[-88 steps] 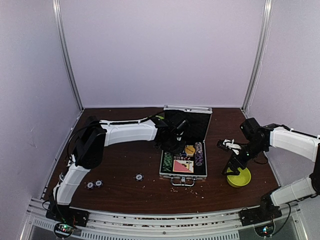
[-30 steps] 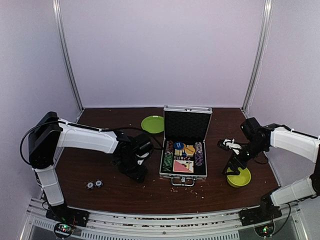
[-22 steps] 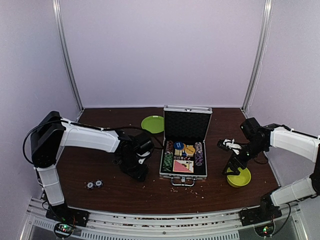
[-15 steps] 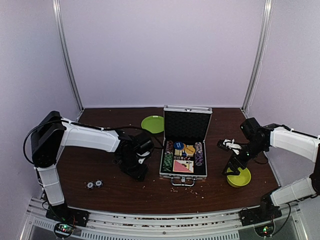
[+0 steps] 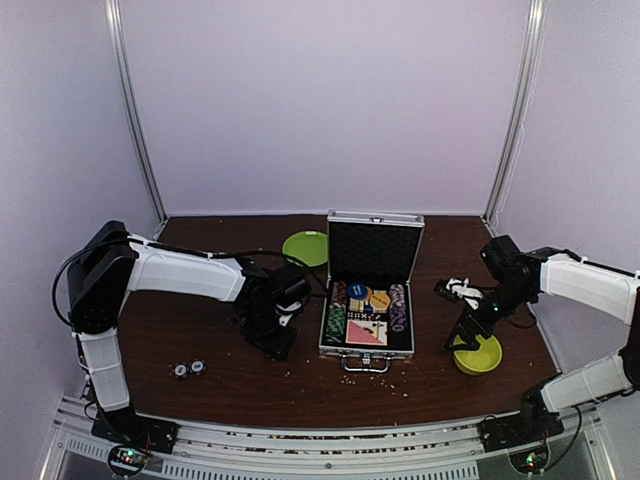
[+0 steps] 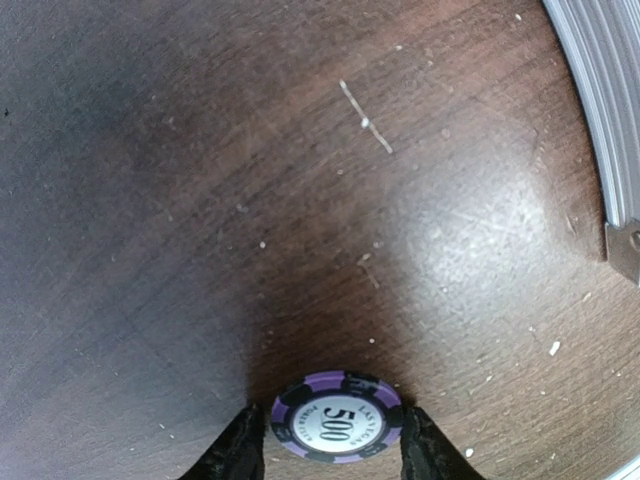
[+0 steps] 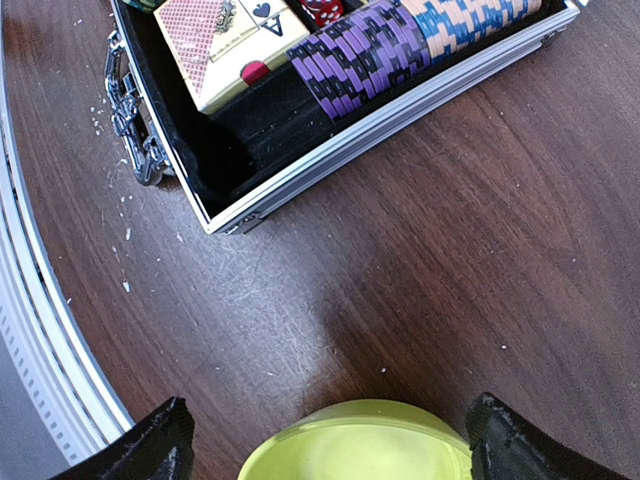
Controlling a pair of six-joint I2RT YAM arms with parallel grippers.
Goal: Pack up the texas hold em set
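While the left tool [image 6: 335, 448] pinches a purple chip [image 6: 337, 428] at nine o'clock of the case [image 5: 376, 248], we see the right tool [image 7: 332, 430] spread above the bowl [image 7: 355, 448].

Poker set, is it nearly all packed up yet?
Partly. Done: the case already holds rows of chips, cards and discs. In hand: the left gripper pinches a purple chip on the table beside the case. Left: two loose chips near the front left, then shutting the lid. The right gripper is open over the bowl.
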